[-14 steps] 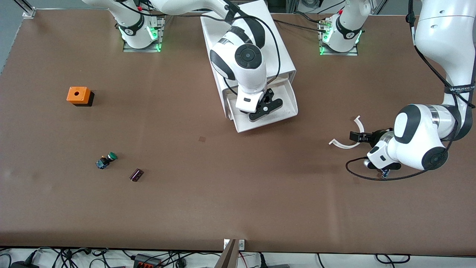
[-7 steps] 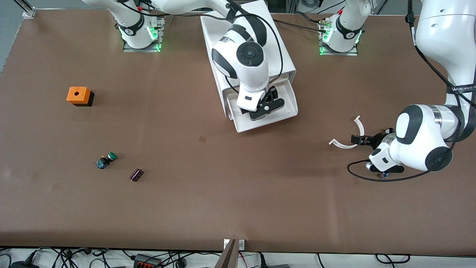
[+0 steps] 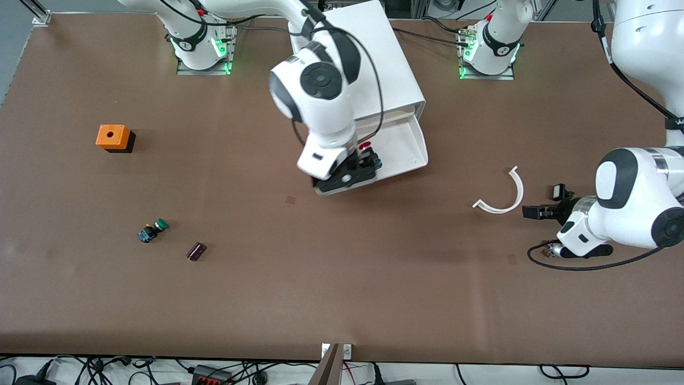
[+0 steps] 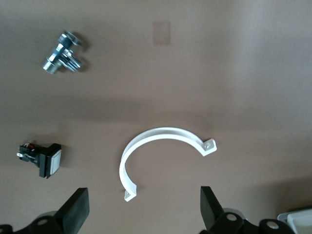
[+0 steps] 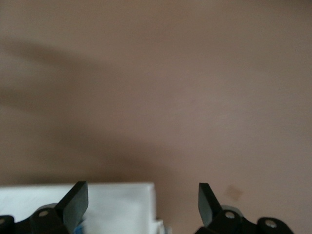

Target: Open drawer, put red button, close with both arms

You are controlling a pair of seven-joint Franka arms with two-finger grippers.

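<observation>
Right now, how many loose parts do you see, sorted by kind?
Push buttons: 2 (red button, green button)
Orange cube: 1
White curved clip: 1
Metal fitting: 1
Black switch: 1
Dark small part: 1
Total: 7

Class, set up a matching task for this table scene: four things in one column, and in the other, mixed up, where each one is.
Things:
1. red button
2. orange cube
3. white curved clip
4. green button

Places:
A. on the table beside the left gripper
B. in the open drawer
C. beside a small dark block
D. alone toward the right arm's end of the table

Pairs: 1-B, 2-D, 3-A, 4-C
</observation>
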